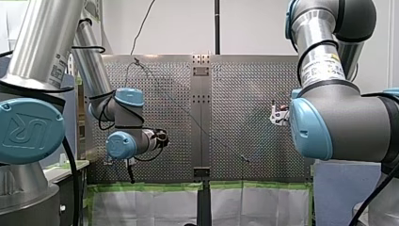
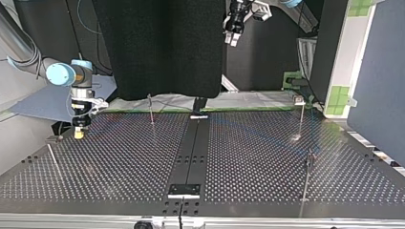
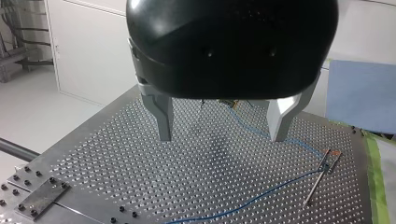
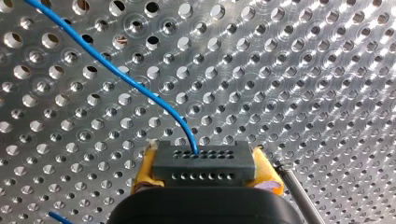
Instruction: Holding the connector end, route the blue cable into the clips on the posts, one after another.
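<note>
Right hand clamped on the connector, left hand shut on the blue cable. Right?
No: the left hand is open and empty, with the blue cable lying on the table, as the left wrist view shows. The right hand is clamped on the connector.

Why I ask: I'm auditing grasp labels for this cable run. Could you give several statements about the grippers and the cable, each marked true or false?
1. My right gripper clamps the connector between its yellow pads. True.
2. My left gripper holds the blue cable. False: its fingers stand open with nothing between them.
3. The blue cable runs out of the connector's face. True.
4. My left gripper rests on the table. False: in the top view it hangs well above the table.
</note>
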